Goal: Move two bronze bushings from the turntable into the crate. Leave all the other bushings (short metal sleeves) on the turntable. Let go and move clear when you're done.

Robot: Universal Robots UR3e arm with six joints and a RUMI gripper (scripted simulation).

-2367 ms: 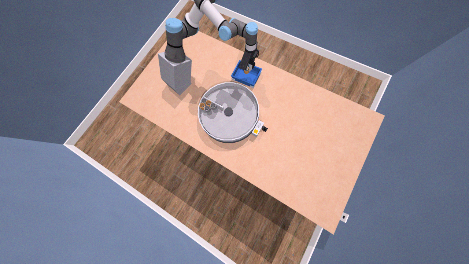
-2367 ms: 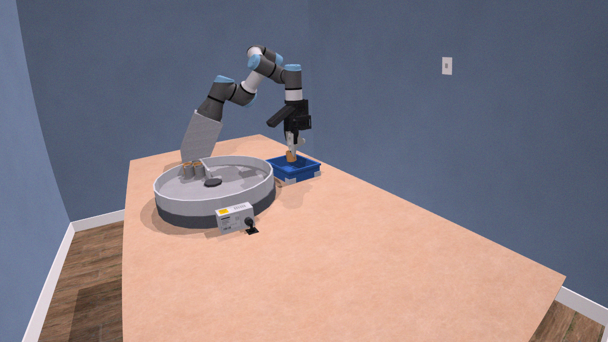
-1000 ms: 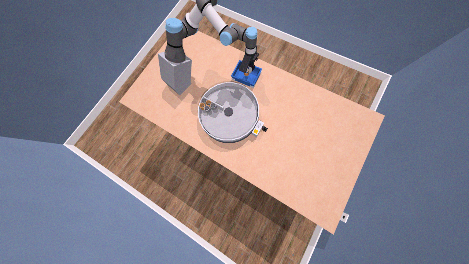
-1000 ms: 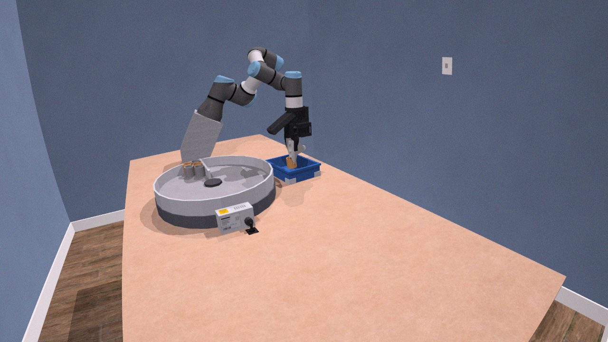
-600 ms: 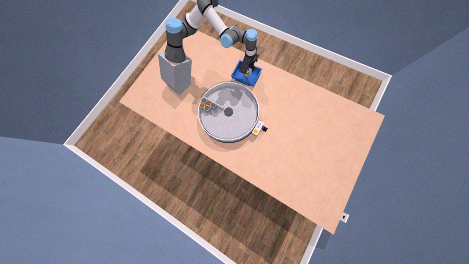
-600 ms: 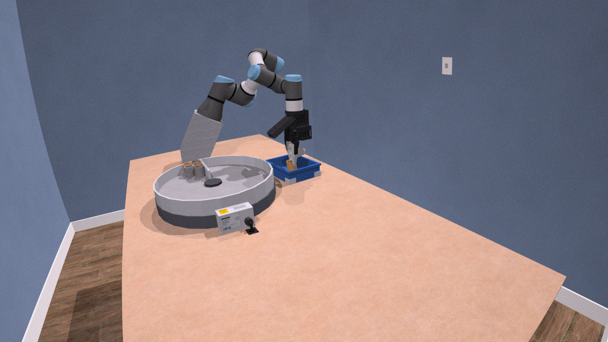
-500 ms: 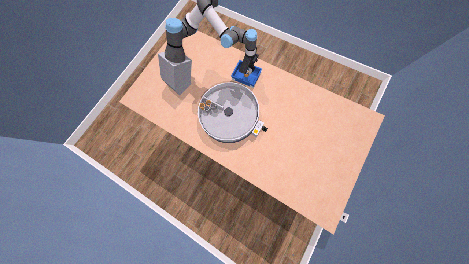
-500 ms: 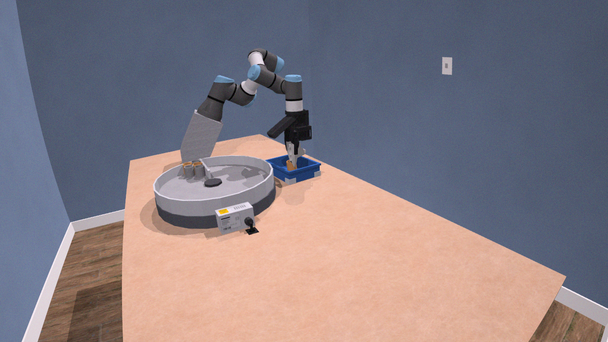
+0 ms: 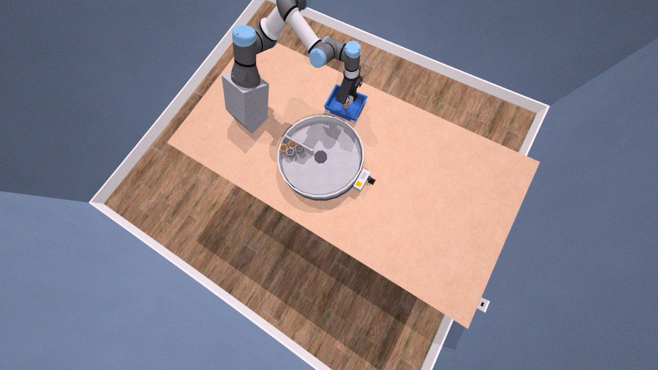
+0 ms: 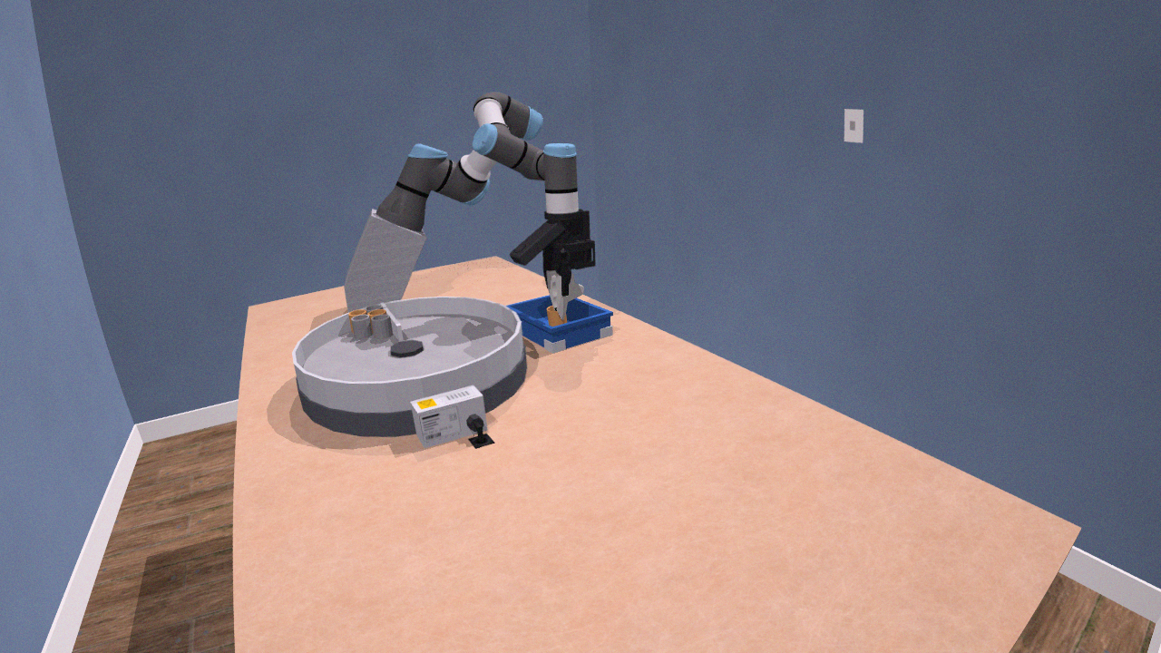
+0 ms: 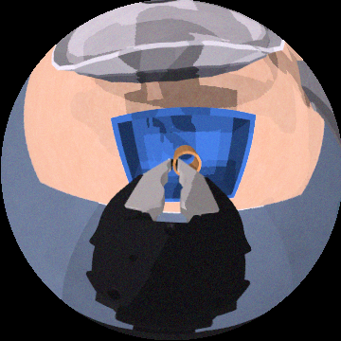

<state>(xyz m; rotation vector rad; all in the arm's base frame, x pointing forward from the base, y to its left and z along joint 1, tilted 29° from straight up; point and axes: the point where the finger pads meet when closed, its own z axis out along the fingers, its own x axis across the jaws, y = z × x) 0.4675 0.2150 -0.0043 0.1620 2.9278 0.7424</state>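
Note:
My gripper (image 11: 174,159) is shut on the wall of a bronze bushing (image 11: 187,160) and holds it low inside the blue crate (image 11: 184,155). In the top view the gripper (image 9: 346,102) stands over the crate (image 9: 347,108), and in the exterior view the held bushing (image 10: 556,315) sits within the crate's walls (image 10: 561,321). On the grey turntable (image 9: 320,156) a cluster of bushings (image 9: 290,147) stands against a divider at the far left rim: two bronze and several grey ones. The same cluster shows in the exterior view (image 10: 369,322).
The arm's grey pedestal (image 9: 245,104) stands behind the turntable. A white control box (image 10: 447,414) with a black knob sits at the turntable's front. A dark hub (image 9: 320,156) marks the turntable's centre.

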